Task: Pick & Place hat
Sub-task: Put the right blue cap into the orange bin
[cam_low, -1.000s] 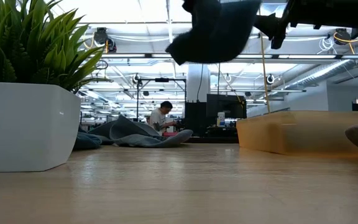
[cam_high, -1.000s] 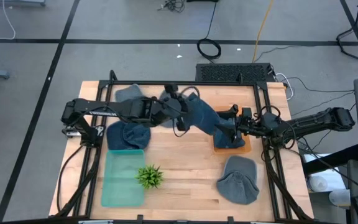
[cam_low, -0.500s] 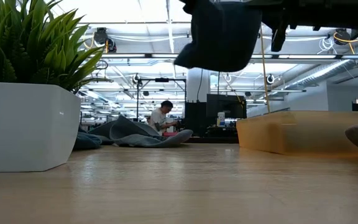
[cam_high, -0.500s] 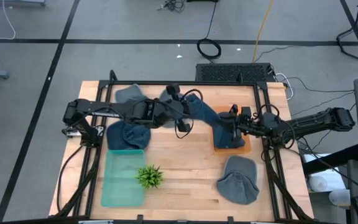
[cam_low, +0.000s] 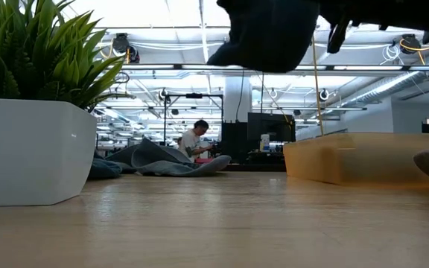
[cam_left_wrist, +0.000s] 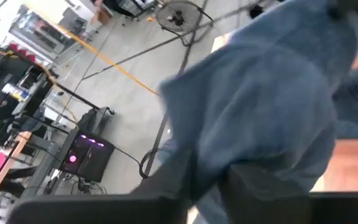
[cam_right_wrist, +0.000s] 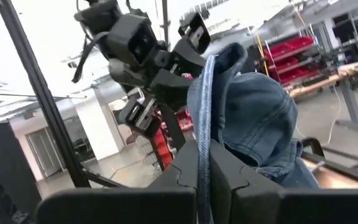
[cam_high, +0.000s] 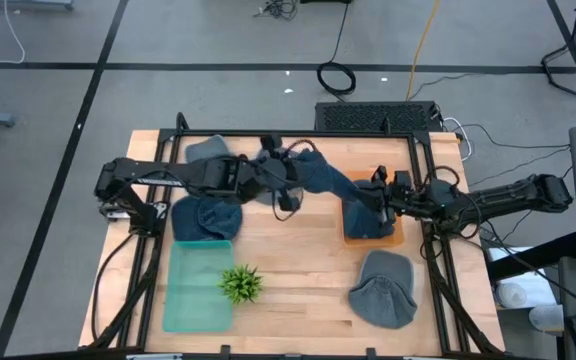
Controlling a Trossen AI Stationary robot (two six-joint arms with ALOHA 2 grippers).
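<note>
A blue denim hat (cam_high: 326,183) hangs in the air between my two grippers, above the table's far middle. My left gripper (cam_high: 290,185) is at its left end, with cloth between the fingers (cam_left_wrist: 207,186). My right gripper (cam_high: 376,200) is shut on the hat's right end, above the orange tray (cam_high: 396,238). In the low view the hat (cam_low: 267,33) shows as a dark mass high above the tabletop. The right wrist view shows the hat (cam_right_wrist: 253,118) rising from my fingers, the left arm's gripper behind it. My left gripper has the hat's left end (cam_left_wrist: 210,168) between its two fingers, coming level from the table's left. The cloth bulges away past the fingertips; how many layers, I cannot tell. The hat is clear of the table. My right gripper pinches an edge of the hat (cam_right_wrist: 205,146) between its two fingers, coming about level from the table's right. The edge runs along the gap between the fingers. The hat's body (cam_right_wrist: 260,112) bulges beyond the fingertips, lifted clear of the tray.
Other hats lie on the table: one at the far left (cam_high: 208,150), one left of centre (cam_high: 206,215), a grey one near right (cam_high: 383,290). A teal tray (cam_high: 193,300) and a potted plant (cam_high: 240,283) stand at the near left. The plant's white pot (cam_low: 28,149) fills the low view's left.
My right gripper has shut on the hat's right end above the orange tray. The hat has been drawn out between the two grippers and sits slightly higher in the low view. My left gripper has barely moved.
</note>
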